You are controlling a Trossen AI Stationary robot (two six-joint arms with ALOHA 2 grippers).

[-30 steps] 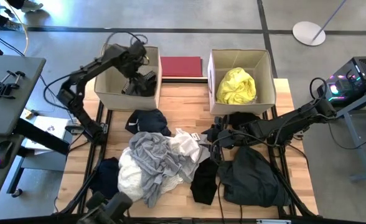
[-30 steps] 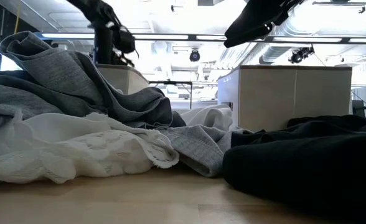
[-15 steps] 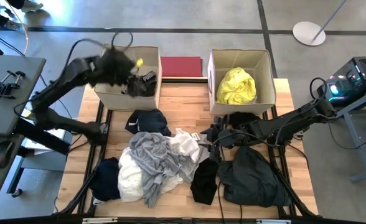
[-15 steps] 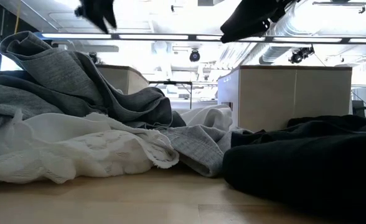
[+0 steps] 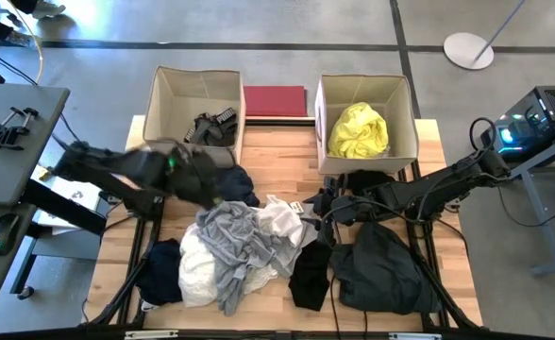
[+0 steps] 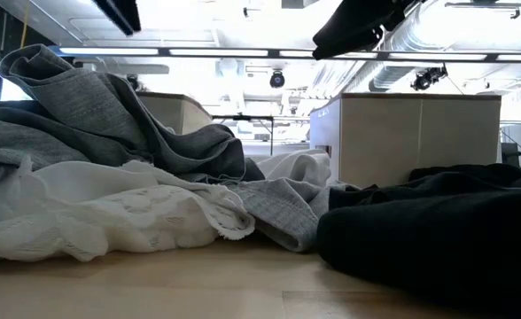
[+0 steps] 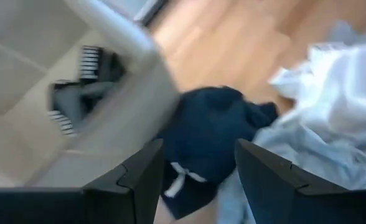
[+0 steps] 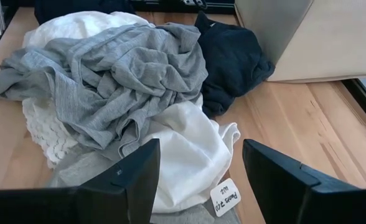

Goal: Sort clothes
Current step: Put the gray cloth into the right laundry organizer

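The clothes lie heaped on the wooden table: a grey garment (image 5: 240, 241) on top, white ones (image 5: 194, 266) under it, a navy one (image 5: 228, 181) at the far side, and black ones (image 5: 383, 269) to the right. A grey-patterned garment (image 5: 211, 127) lies in the left box (image 5: 160, 111), and a yellow one (image 5: 358, 130) in the right box (image 5: 402, 104). My left gripper (image 7: 198, 180) hangs open above the navy garment (image 7: 214, 140), beside the left box. My right gripper (image 8: 198, 180) hovers open over a white garment (image 8: 183, 149) at the pile's right side.
A flat dark-red rectangle (image 5: 275, 101) lies between the two boxes at the far edge. A paper tag (image 8: 226, 198) sits on the white garment below my right gripper. Bare wood shows between the boxes and the pile (image 5: 282, 165).
My left gripper has come up out of the left box and swung fast toward the table's near edge and the pile, turning as it went; it now hangs over the navy garment. The grey-patterned garment stays in the box.
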